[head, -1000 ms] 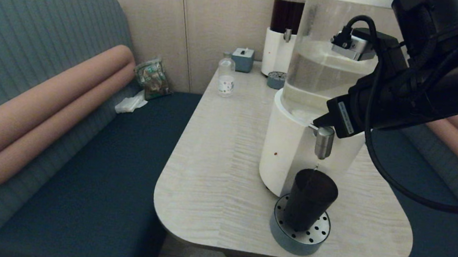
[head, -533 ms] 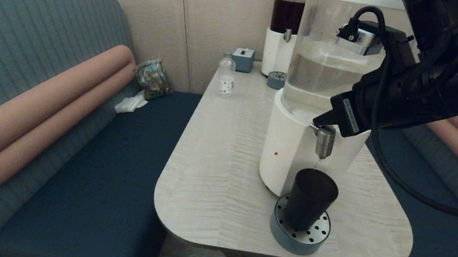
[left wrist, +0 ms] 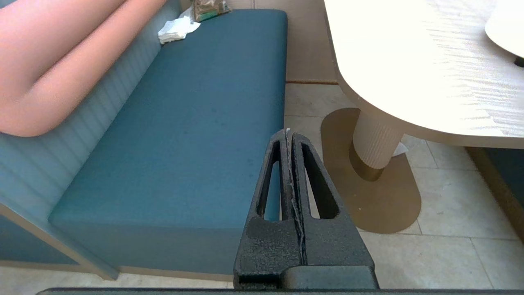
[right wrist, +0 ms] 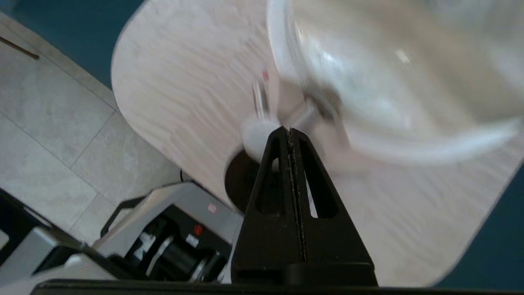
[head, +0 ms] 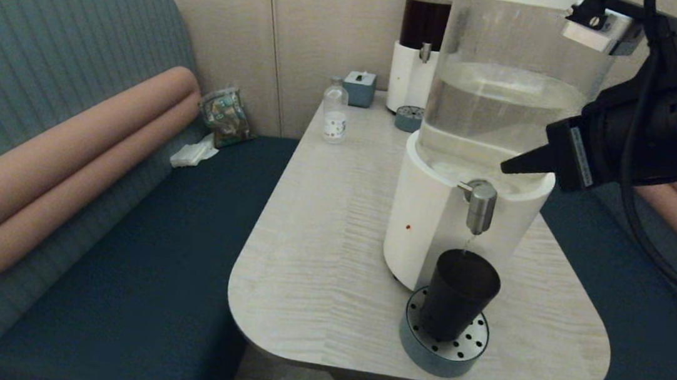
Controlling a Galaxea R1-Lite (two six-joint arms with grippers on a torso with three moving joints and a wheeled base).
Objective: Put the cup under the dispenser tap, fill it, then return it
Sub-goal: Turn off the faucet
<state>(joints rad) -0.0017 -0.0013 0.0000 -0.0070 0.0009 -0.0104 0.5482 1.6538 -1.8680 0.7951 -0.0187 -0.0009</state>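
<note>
The dark cup (head: 458, 294) stands upright on a round perforated drip tray (head: 443, 346), directly under the steel dispenser tap (head: 480, 206) of the large clear dispenser (head: 498, 106). A thin thread of liquid shows between tap and cup. My right gripper (head: 506, 167) is shut and empty, hanging up and to the right of the tap, clear of it. In the right wrist view the shut right gripper (right wrist: 288, 130) points toward the blurred tap (right wrist: 258, 135) and cup (right wrist: 239, 180). My left gripper (left wrist: 288, 132) is shut, parked low beside the bench.
A smaller dispenser with dark red liquid (head: 419, 47), a blue box (head: 359, 86), a small clear bottle (head: 334, 114) and a second drip tray (head: 409, 119) stand at the table's far end. Blue bench seats (head: 136, 257) flank the table (head: 318, 263).
My right gripper has lifted off the tap's top and drawn back up and to the right. The cup has stayed in place under the tap.
</note>
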